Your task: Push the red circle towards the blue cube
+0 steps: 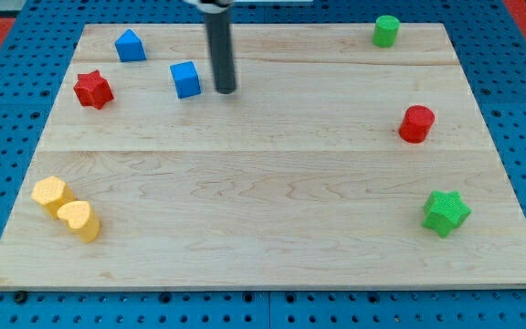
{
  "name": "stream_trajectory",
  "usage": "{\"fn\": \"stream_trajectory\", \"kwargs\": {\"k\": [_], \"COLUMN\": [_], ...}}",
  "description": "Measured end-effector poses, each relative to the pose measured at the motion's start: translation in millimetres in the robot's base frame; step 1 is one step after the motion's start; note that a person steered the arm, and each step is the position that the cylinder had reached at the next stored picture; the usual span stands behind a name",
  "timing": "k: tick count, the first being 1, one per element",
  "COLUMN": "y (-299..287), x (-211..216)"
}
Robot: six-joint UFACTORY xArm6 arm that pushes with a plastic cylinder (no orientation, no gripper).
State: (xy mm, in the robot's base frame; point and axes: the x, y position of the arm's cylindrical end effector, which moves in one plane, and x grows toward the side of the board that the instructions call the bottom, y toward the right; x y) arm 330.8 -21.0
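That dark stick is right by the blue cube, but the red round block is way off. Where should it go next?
Probably my tip should travel to the view's right, past the red circle. It now sits just right of the blue cube, so pushing leftward requires getting behind the circle first.

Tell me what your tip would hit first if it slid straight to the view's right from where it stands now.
Likely nothing. My tip stands just right of the blue cube. Straight right the wood looks free to the board's edge; the red circle lies lower, the green cylinder higher.

No text, labels or numbers can be read anywhere.
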Motion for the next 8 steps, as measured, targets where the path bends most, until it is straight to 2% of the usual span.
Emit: {"fn": "stream_trajectory", "kwargs": {"k": [1,2,3,5,7,8], "y": [126.2,246.1,268.5,172.1,146.7,81.4], "x": [-9.0,6.7,55.9,69.6,102.5,106.6]}}
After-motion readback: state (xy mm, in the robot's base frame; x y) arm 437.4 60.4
